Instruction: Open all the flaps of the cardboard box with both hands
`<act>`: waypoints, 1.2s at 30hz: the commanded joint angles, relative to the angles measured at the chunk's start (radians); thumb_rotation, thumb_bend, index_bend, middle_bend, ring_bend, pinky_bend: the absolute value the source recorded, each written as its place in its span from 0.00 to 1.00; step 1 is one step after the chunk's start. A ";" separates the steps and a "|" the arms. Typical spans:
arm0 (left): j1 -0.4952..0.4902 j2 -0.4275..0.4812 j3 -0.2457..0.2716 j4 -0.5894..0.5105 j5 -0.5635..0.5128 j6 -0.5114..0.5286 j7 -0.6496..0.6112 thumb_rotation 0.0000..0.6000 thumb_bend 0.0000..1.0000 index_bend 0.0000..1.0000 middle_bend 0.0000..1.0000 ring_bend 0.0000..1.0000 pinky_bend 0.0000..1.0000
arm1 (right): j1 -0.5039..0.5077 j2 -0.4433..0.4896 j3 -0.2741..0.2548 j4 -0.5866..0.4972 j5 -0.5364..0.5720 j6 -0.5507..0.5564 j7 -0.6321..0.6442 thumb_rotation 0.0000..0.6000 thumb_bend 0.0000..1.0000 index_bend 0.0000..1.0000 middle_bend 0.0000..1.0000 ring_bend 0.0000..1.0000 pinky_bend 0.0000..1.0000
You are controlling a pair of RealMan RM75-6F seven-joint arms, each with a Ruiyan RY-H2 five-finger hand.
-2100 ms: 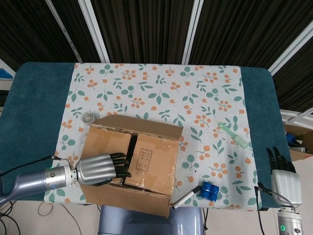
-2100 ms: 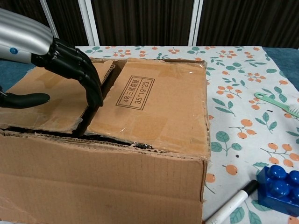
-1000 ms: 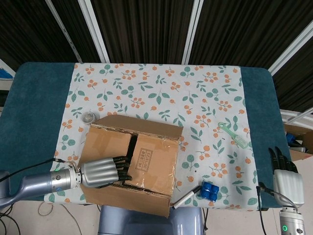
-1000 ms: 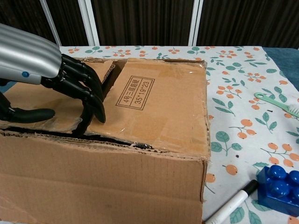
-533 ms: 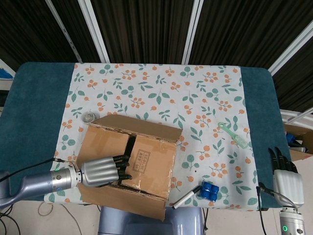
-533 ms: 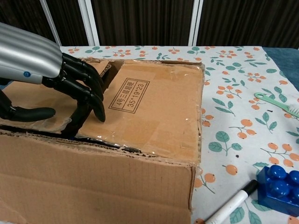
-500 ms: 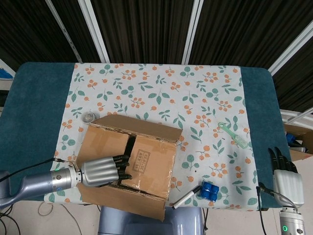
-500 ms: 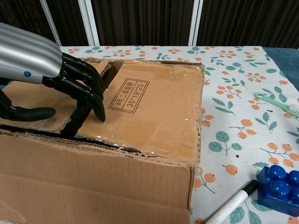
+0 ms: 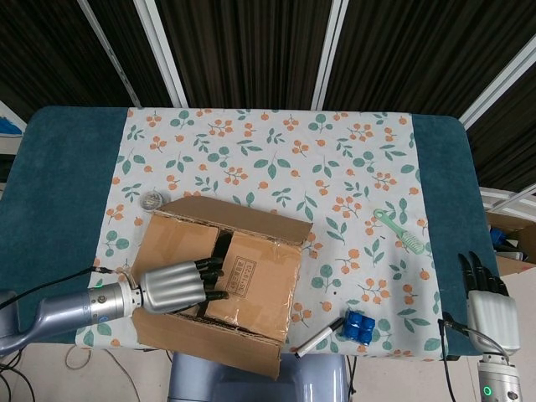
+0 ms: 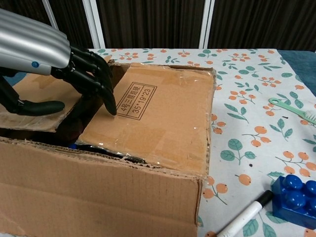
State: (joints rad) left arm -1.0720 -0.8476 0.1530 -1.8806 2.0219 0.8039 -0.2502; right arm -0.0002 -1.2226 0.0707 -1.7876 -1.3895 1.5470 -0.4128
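"35*19*23" stamp, cardboard box (image 10: 163, 113) flap

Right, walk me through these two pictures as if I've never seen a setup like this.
This is a two-armed robot with human-like hands, steered remotely by a person. One picture looks down from its head, the other looks forward from its chest.

On a table with a flowered cloth stands a cardboard box. The left hand reaches over the box top, its dark fingers at the gap between the left flap and the right flap; it holds nothing. The right hand waits off the table's right edge, holding nothing, fingers out straight.

Also on the cloth: a green brush, a blue toy brick, a marker and a small round metal object.
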 commanded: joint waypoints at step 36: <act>0.037 0.266 -0.048 -0.073 -0.015 0.088 -0.149 1.00 0.61 0.20 0.54 0.13 0.07 | 0.007 -0.004 -0.006 0.009 0.011 -0.024 0.009 1.00 0.18 0.00 0.08 0.17 0.23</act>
State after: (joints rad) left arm -1.0343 -0.5904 0.1061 -1.9497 2.0055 0.8982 -0.3936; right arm 0.0063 -1.2263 0.0651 -1.7784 -1.3783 1.5230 -0.4040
